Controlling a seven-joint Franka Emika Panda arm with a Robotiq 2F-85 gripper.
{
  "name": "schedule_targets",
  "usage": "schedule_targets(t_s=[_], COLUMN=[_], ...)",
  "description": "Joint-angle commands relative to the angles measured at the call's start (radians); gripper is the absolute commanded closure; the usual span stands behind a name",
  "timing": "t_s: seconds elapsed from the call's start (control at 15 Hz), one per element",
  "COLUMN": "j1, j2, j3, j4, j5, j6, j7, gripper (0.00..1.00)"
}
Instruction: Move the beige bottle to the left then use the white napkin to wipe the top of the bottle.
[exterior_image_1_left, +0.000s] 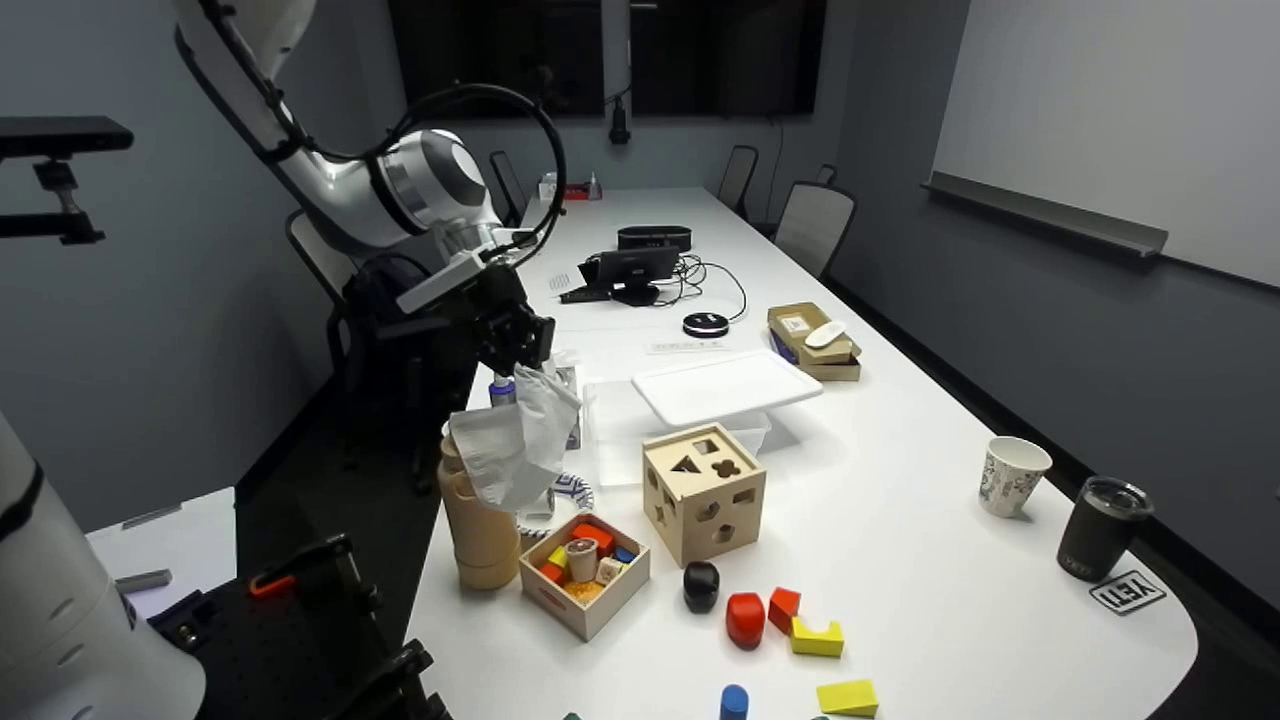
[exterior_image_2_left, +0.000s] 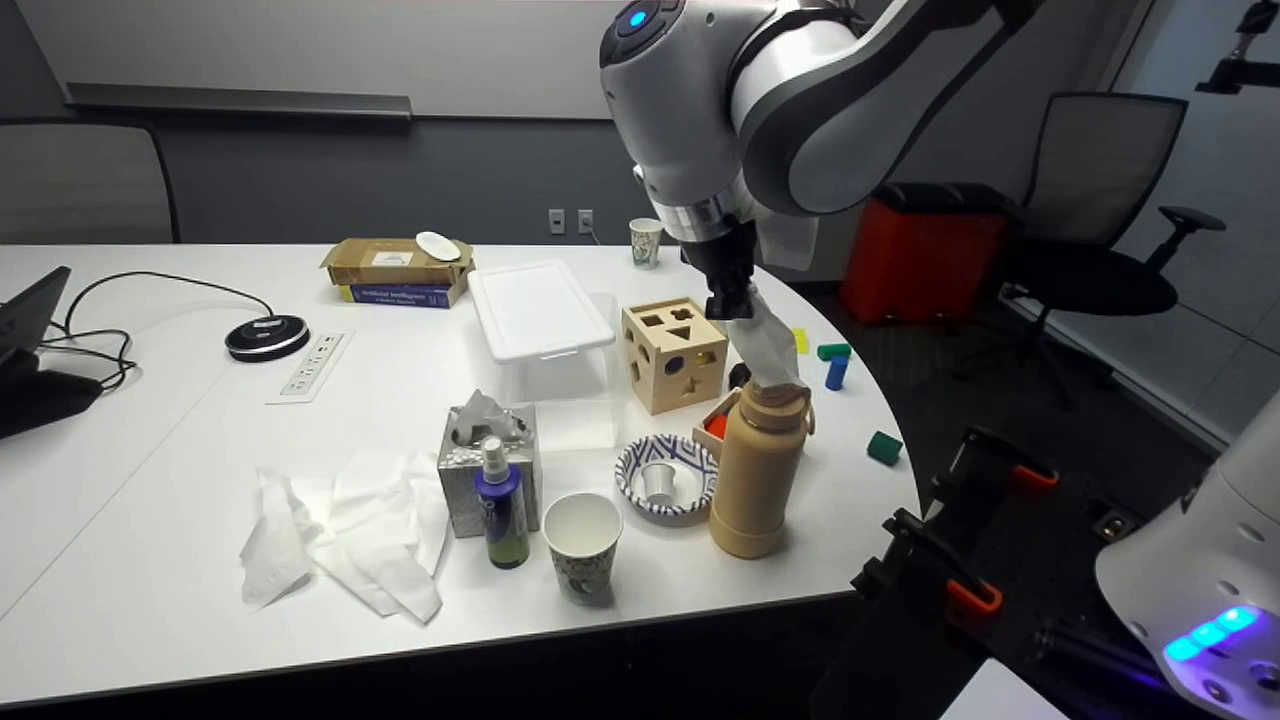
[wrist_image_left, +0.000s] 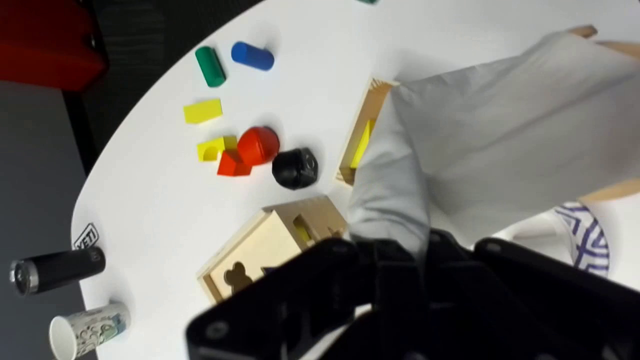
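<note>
Your arm (exterior_image_2_left: 690, 130) reaches out over the table (exterior_image_2_left: 150, 610), wrist bent over and jaws pointing down, higher than the top of the bottle (exterior_image_2_left: 758, 480) and near it. Those jaws are pinched together on the napkin (exterior_image_1_left: 530, 435), which hangs limp over the bottle's top; whether it presses there, you can't tell. In the wrist view it hides most of the bottle from you.

Your bottle stands upright near the table's edge, just beside the bowl (exterior_image_2_left: 632, 485). It is tan, narrower at the neck, with a loop beside the lid. The napkin is plain white, thin and creased.

Counting, you have one tan bottle, one spray bottle (exterior_image_2_left: 500, 505), one held napkin, one bowl with a small cup (exterior_image_2_left: 658, 483) inside, one wooden cube (exterior_image_1_left: 725, 512), one open wooden box (exterior_image_1_left: 552, 600), two paper cups (exterior_image_2_left: 583, 550) and one tumbler (exterior_image_1_left: 1103, 530). Loose lie two green blocks (exterior_image_2_left: 884, 447), one blue block (wrist_image_left: 252, 55), two yellow blocks (wrist_image_left: 202, 111) and one red block (wrist_image_left: 233, 165).
</note>
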Motion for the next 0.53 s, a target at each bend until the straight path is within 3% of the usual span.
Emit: schedule_targets(t_s=[0.0, 0.27, 0.47], j1=[0.008, 0.002, 0.002], j2=[0.027, 0.071, 0.113], j3=[0.000, 0.020, 0.072], j4=[0.007, -0.006, -0.012], j5=[-0.033, 0.096, 0.307], j6=[0.145, 0.394, 0.508], j7=[0.076, -0.012, -0.212], gripper=[1.00, 1.00, 1.00])
